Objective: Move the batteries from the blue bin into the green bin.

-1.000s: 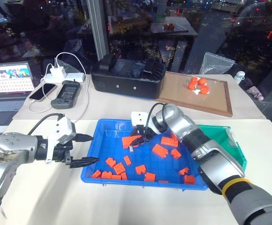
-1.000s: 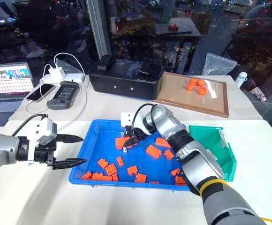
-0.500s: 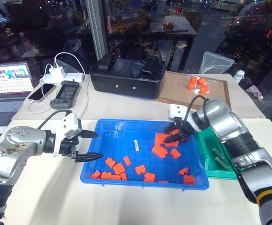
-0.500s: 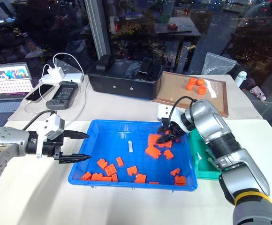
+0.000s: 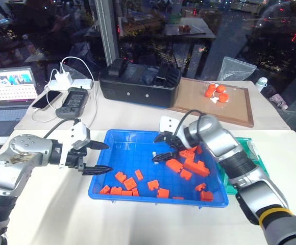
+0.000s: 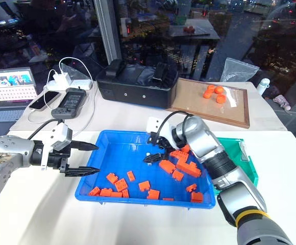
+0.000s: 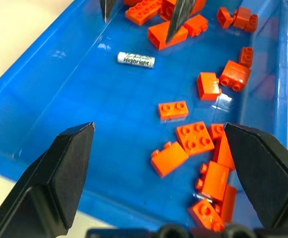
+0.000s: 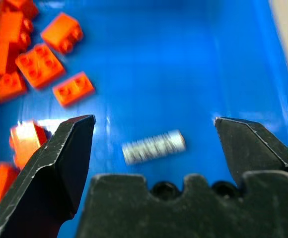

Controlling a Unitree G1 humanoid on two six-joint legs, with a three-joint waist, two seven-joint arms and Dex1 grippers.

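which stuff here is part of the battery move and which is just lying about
Part of the job:
battery lying in the blue bin
green bin
right gripper, open over the battery

Just lying about:
orange blocks
black box
wooden framed board
laptop
phone
charger

1. The large shallow bright blue plastic bin (image 5: 115, 140) has a blue floor.
2. The small studded plastic blocks (image 7: 194, 138) lying in it are orange.
3. The slim cylindrical battery (image 7: 136, 59) is silvery-white with dark lettering.
4. The small shallow plastic bin (image 6: 246, 162) is green.
5. Both grippers' pointed fingers (image 7: 64, 171) are black.
6. The rectangular box (image 5: 138, 84) is black.
7. The framed wooden board (image 5: 214, 107) is brown, carrying orange pieces.
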